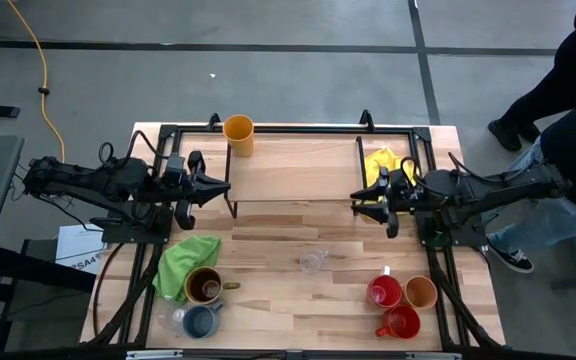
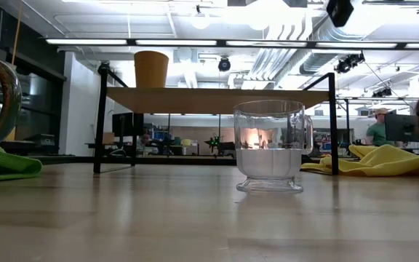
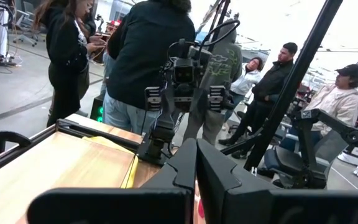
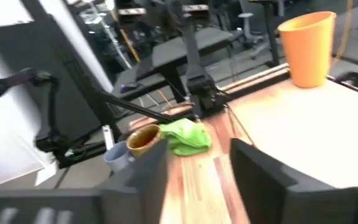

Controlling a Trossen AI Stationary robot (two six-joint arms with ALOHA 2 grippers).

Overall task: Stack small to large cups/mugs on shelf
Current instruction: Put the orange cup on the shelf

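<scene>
While one orange cup [image 1: 238, 134] tops the shelf [image 1: 293, 170], left claw [image 1: 218, 186] shut, right claw [image 1: 360, 196] parted.

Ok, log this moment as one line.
shelf: yellow-orange cup only | left gripper: shut, empty | right gripper: open, empty

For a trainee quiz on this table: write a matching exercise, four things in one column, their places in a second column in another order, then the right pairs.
Things
1. yellow-orange cup
2. clear glass
3. green cloth
4. yellow cloth

Places
A. middle of the tabletop, standing alone
B. on the shelf, at its far left corner
C. by the shelf's right end, near the right gripper
D. left front of the table, beside the brown mug

Pairs: 1-B, 2-A, 3-D, 4-C
</scene>
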